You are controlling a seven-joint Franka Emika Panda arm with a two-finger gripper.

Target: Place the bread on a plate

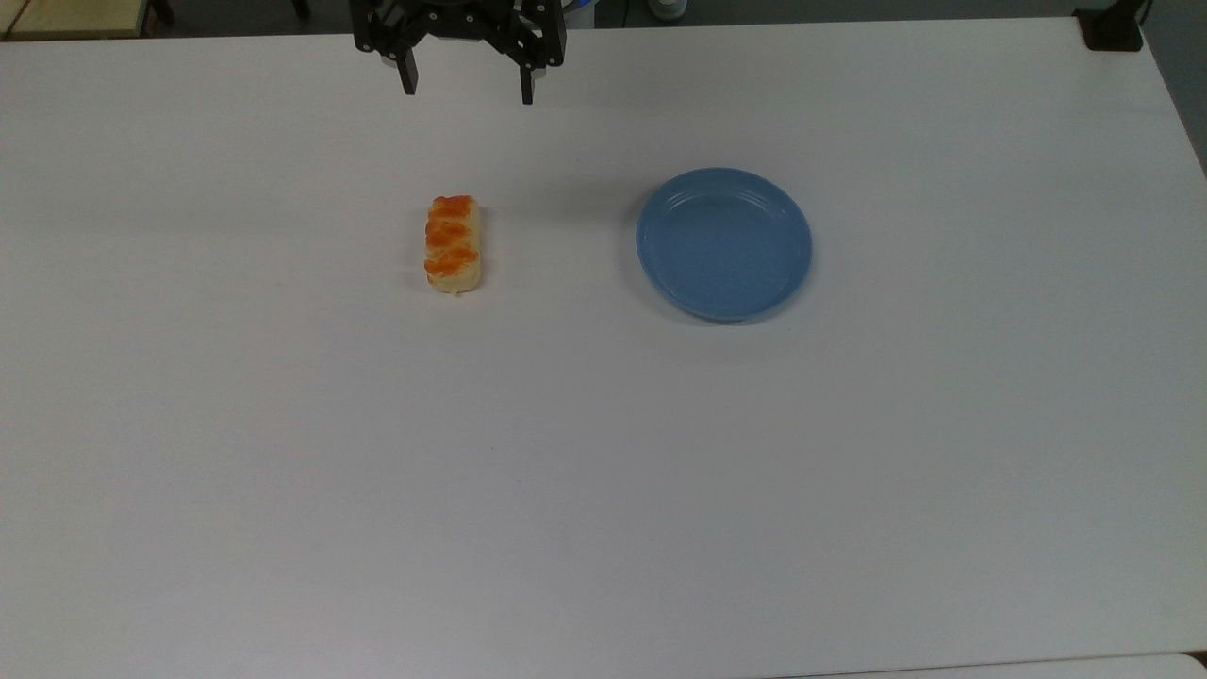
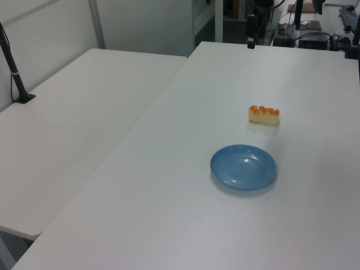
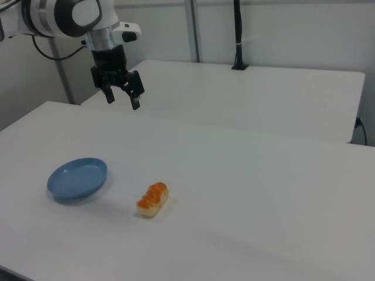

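Note:
The bread (image 1: 454, 244) is a small tan loaf with orange bumps, lying flat on the white table; it also appears in the left view (image 2: 264, 114) and the right view (image 3: 153, 199). The round blue plate (image 1: 723, 244) sits bare to the top view's right of the loaf, a plate's width away (image 2: 243, 166) (image 3: 77, 178). My gripper (image 1: 468, 90) hangs open and holds nothing, up in the air beyond the bread at the top view's upper edge. In the right view the gripper (image 3: 122, 100) sits high above the table's far left part.
A second white table (image 2: 67, 129) adjoins this one along the left view's left. A black post (image 3: 237, 35) stands on it. A black mount (image 1: 1111, 28) sits at the top view's upper right corner. Wide bare tabletop (image 1: 603, 490) surrounds both objects.

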